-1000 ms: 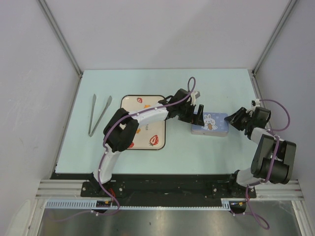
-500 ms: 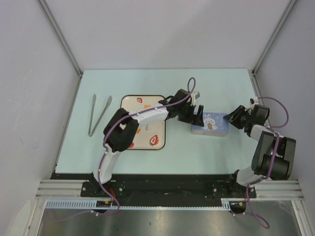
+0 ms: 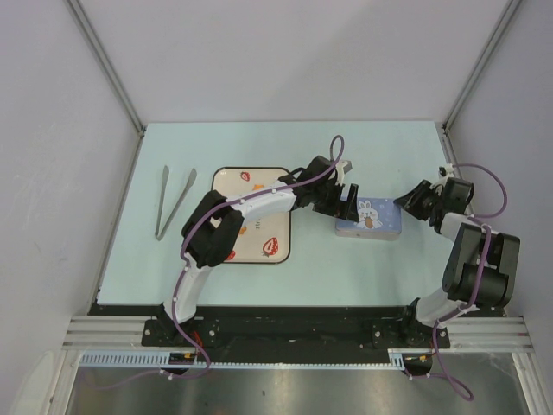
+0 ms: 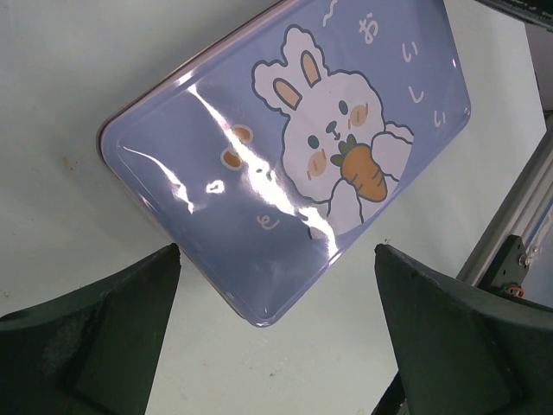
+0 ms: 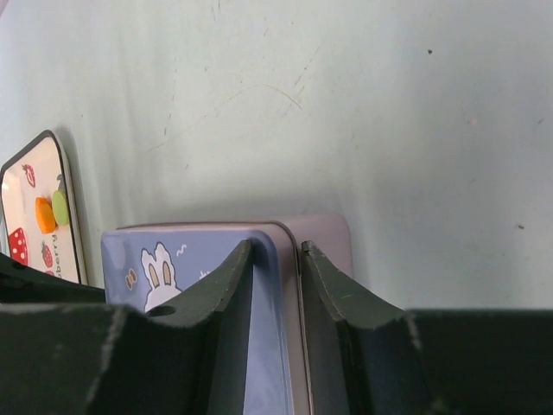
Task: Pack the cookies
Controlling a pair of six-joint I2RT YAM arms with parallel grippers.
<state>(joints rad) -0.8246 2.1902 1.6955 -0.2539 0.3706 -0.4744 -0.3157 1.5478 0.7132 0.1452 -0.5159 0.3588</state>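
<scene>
The bunny tin lies on the table, right of the tray, with its lid on. My left gripper hangs over the tin's left end, fingers wide apart. My right gripper is at the right end, fingers almost together with the rim in the thin gap. I can't tell if they squeeze it. I can't find the cookies for sure: an orange spot on the tray may be one, or only a print.

Overhead view, two close wrist views, sharing bunny tin
</scene>
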